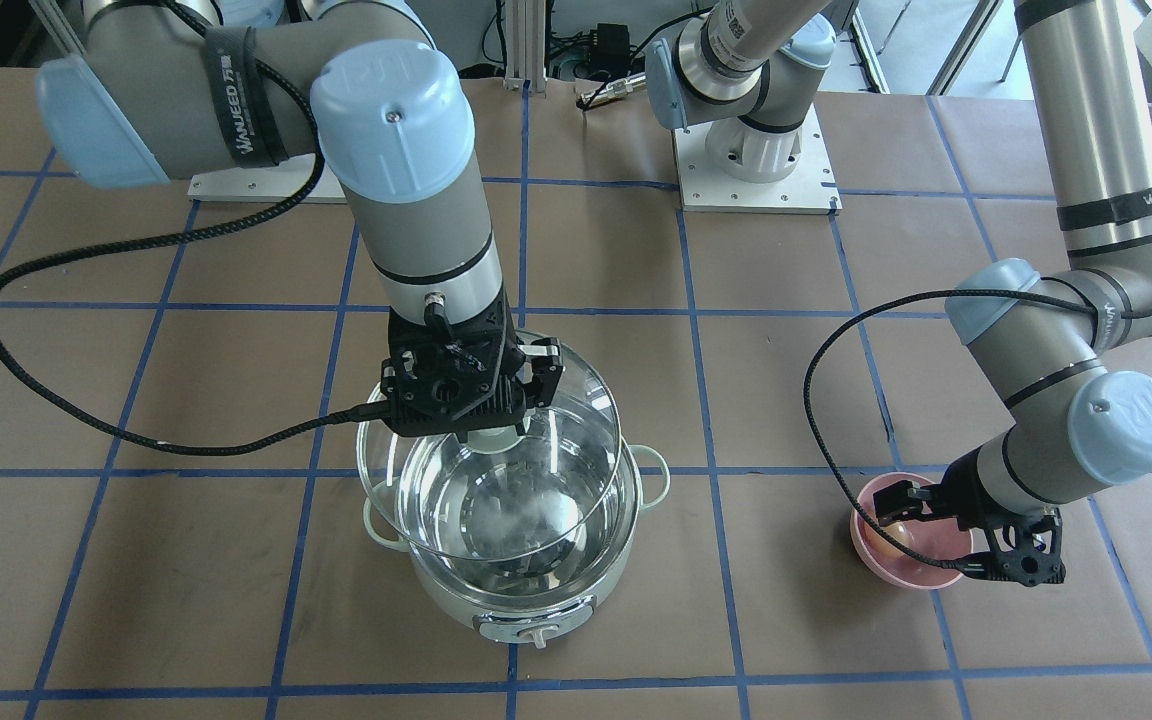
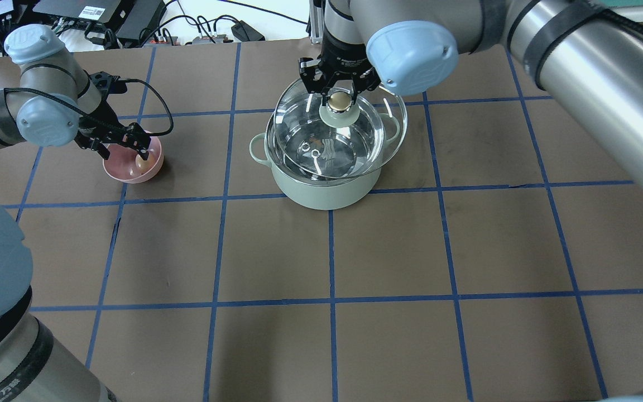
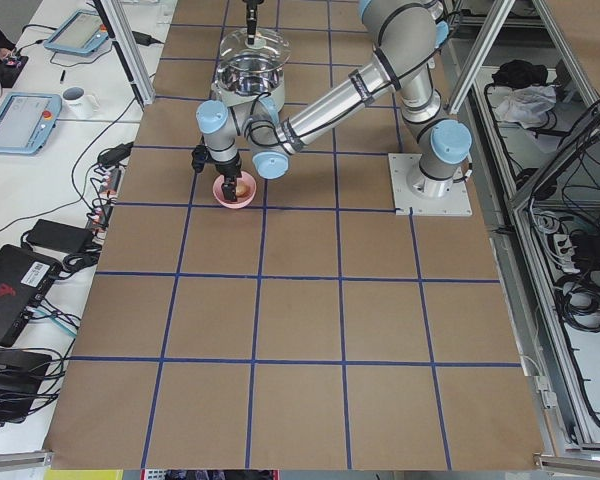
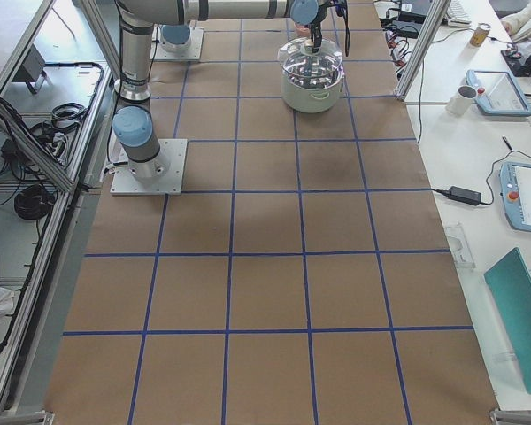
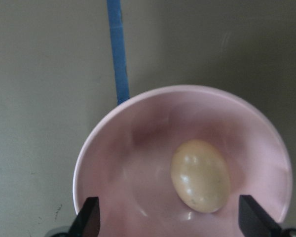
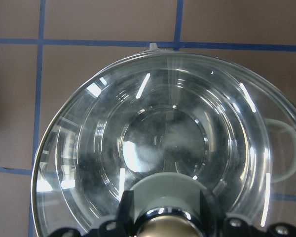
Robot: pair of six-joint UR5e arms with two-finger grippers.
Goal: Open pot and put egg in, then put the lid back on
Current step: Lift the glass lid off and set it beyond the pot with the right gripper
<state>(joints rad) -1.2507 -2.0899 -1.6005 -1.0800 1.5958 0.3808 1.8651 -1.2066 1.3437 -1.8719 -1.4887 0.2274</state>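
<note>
Tape in blue lines grids the brown tabletop [image 2: 388, 240]. Out on the robot's left stands a pink bowl [image 5: 138, 128], and the egg [image 5: 201, 176] lies inside it, tan and oval, near one wall. The left hand [image 5: 171, 219] hangs at the bowl, released, its two fingertips [image 5: 89, 219] spread wide to either side of the egg and clear of it. About level with the bowl, toward the middle, sits the pot [image 2: 327, 192], mint green, with a loop handle [image 2: 256, 149] on its side and its steel inside showing through the glass. The lid [image 2: 355, 151] is raised over the pot's mouth and tilted. Whether its low edge touches the rim cannot be told. Farthest out, the right hand [image 2: 339, 96] is clenched on the lid's knob [image 2: 339, 105], a finger on each side, carrying the lid.
</note>
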